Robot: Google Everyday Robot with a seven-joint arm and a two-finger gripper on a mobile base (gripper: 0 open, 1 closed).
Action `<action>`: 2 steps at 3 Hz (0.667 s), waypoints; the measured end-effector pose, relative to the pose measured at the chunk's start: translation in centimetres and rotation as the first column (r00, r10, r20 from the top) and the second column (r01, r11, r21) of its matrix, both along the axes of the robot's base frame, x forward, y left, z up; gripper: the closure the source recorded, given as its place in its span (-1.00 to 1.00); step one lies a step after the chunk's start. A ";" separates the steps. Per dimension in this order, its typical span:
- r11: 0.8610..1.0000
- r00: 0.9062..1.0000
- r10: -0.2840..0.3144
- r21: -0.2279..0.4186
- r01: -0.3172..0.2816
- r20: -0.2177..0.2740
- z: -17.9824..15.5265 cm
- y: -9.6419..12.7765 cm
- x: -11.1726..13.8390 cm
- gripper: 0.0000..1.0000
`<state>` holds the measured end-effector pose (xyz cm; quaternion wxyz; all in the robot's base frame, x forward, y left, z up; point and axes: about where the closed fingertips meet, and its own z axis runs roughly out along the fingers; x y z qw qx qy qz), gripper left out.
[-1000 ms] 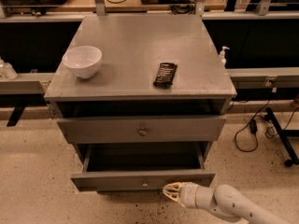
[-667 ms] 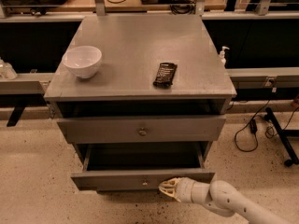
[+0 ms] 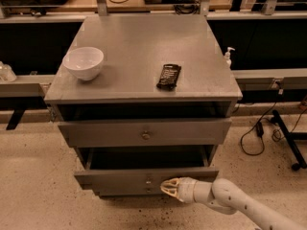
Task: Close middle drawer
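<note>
The middle drawer [image 3: 115, 178] is the low, wide grey drawer under the taller drawer front. It stands pulled out, its dark box open to view, with a small round knob [image 3: 148, 180] at the centre. My gripper [image 3: 165, 187] comes in from the lower right on a white arm. Its tip is against the drawer's front, just right of the knob and slightly below it. It holds nothing that I can see.
The taller, wider drawer front [image 3: 145, 131] sits above, also slightly out. A narrower drawer front [image 3: 120, 193] shows below. On the cabinet top [image 3: 144, 42] are a white bowl [image 3: 83, 62] and a dark packet [image 3: 169, 76]. Cables and a stand leg [image 3: 288, 143] lie on the floor at right.
My gripper has moved left and a little forward, onto the middle drawer's front near the knob. The drawer front looks slightly further in than before.
</note>
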<state>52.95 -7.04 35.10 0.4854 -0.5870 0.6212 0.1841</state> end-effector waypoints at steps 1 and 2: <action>1.000 1.000 0.000 0.000 0.000 0.000 0.0 0.0 -0.1 1.00; 0.999 0.999 0.051 -0.014 -0.051 0.007 -0.6 0.4 2.1 1.00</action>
